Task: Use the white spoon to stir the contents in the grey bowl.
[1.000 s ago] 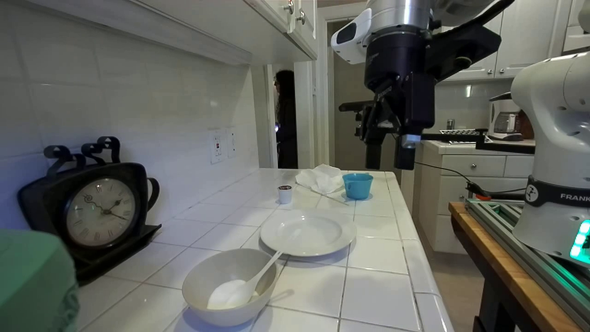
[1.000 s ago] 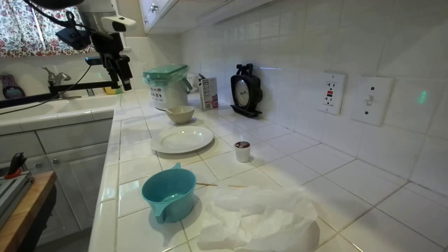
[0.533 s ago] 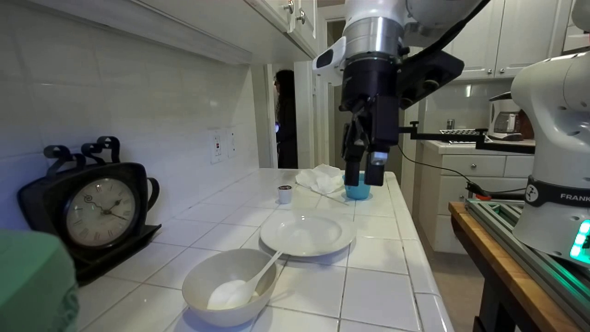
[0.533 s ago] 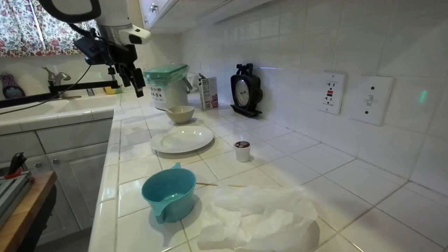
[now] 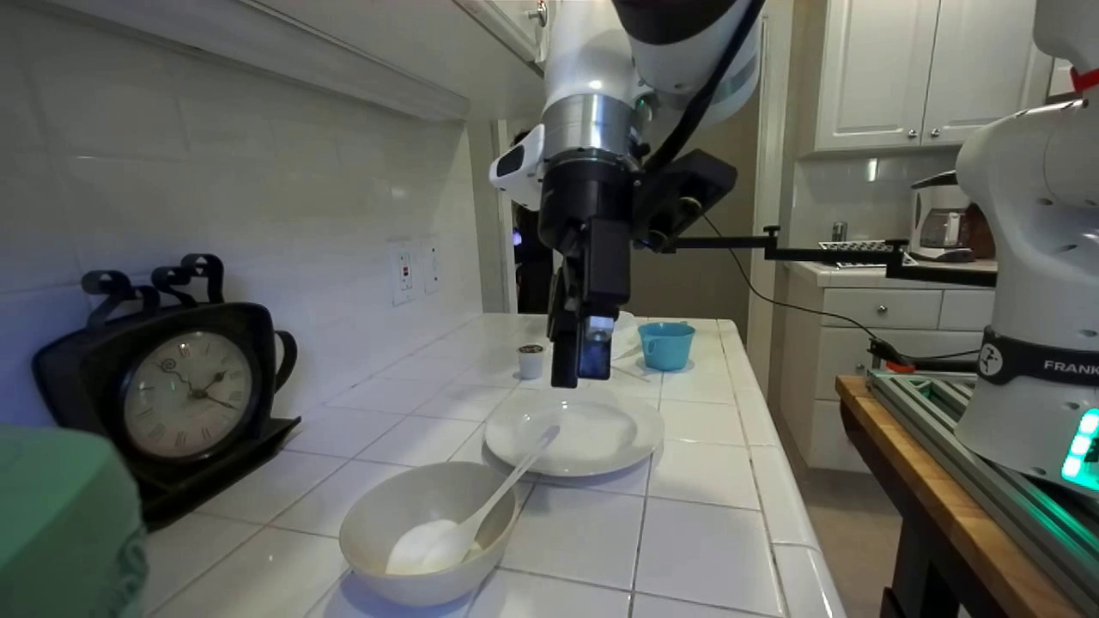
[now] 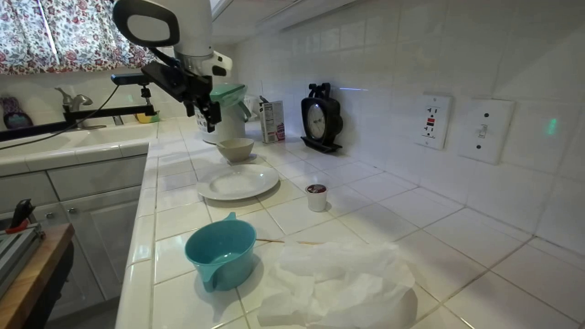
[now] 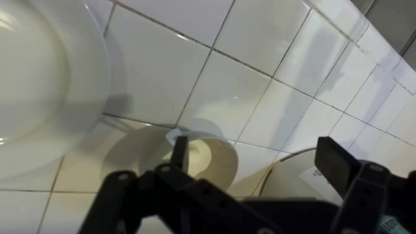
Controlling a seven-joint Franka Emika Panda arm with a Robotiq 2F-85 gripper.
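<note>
The grey bowl (image 5: 378,524) stands upright on the tiled counter; it also shows in the other views (image 6: 240,153) (image 7: 224,159). The white spoon (image 5: 505,496) leans in it, its handle sticking out over the rim towards the plate. The handle end shows small in an exterior view (image 6: 220,145) and in the wrist view (image 7: 173,135). The white contents (image 7: 201,154) lie in the bowl bottom, partly under the spoon head. My gripper (image 5: 580,379) is open and empty, above the counter and apart from the spoon (image 6: 211,129). In the wrist view, one finger of the gripper (image 7: 254,146) overlaps the bowl.
A white plate (image 5: 575,442) stands beside the bowl. A blue cup (image 6: 224,256), a small pod (image 6: 316,198) and crumpled paper (image 6: 338,288) lie farther along. A green-lidded bin (image 6: 228,109), a carton (image 6: 273,122) and a black clock (image 6: 320,119) stand near the bowl. Cabinets (image 5: 386,43) hang overhead.
My gripper has moved over the counter towards the bowl and lower. It goes left in an exterior view and right in another. The spoon's handle end now stands out against the plate; the bowl is unmoved.
</note>
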